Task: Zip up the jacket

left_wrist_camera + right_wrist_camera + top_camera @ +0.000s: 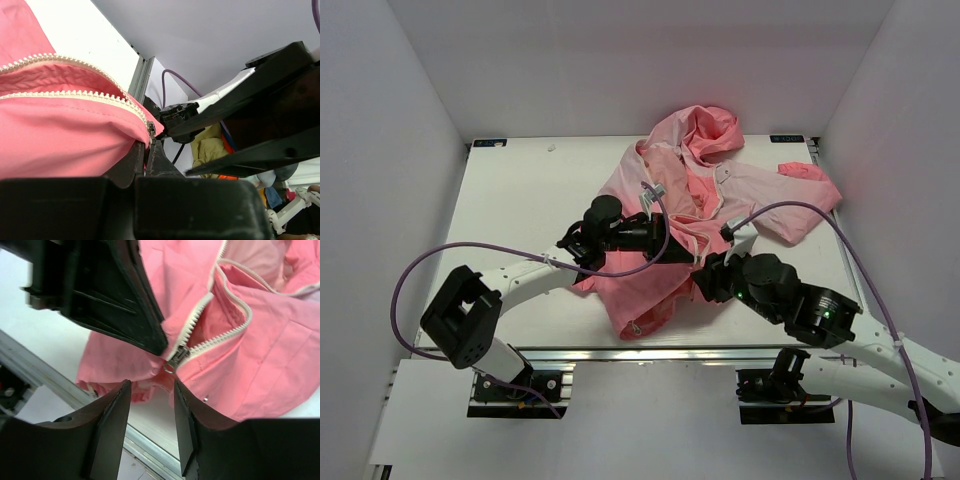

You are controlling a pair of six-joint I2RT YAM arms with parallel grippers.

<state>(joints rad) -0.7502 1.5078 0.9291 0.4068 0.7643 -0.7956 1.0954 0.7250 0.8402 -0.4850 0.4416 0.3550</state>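
The pink jacket (715, 190) lies crumpled on the white table, hood at the back, its front open with white zipper teeth showing. My left gripper (688, 256) is shut on the jacket's lower front edge just beside the zipper slider (151, 131); in the left wrist view the jaws (147, 146) pinch the pink fabric (60, 135). My right gripper (705, 273) is open and empty. In the right wrist view it (151, 389) hovers just below the metal slider (176, 358), its fingers (120, 410) apart on either side. The zipper teeth part above the slider.
The white table (530, 210) has walls at the left, back and right. Its metal front rail (150, 445) runs well in front of my right gripper. Purple cables (470, 250) loop off both arms. The left arm's finger (115, 300) sits close above the slider.
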